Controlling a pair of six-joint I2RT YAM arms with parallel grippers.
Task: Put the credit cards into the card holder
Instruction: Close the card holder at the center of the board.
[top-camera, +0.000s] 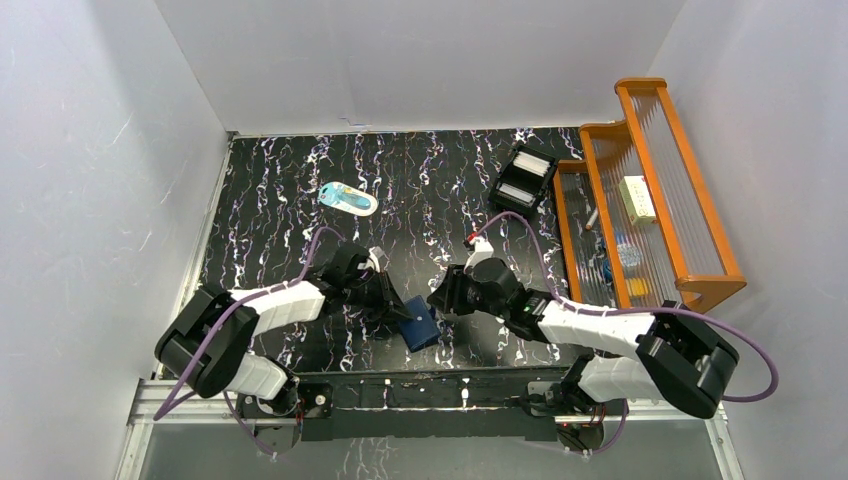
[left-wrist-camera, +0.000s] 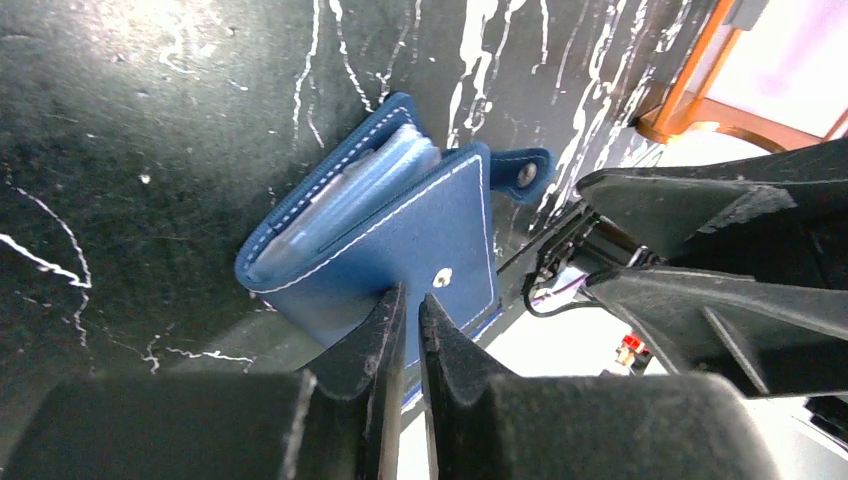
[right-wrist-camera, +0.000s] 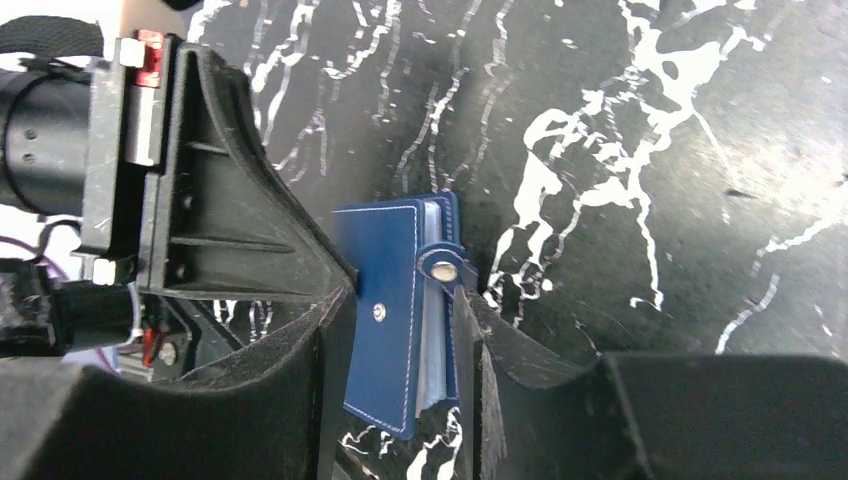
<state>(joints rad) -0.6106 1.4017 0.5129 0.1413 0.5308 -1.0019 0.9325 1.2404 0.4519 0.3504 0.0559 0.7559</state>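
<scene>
As both arms lean in over the near edge of the counter, I count one card holder, lying right there between two grippers. It's navy blue with white stitching, folded but gaping a little. Pale-blue pockets peek from the open side, the snap tab hangs loose, and there's one stud on the cover. The left gripper is slightly open, its fingertips over the cover. The right gripper is spread, a finger on either side of the holder; touching or not, I can't tell. Further back, two white credit cards show in one black tray. There's one oval item and one orange rack too.
</scene>
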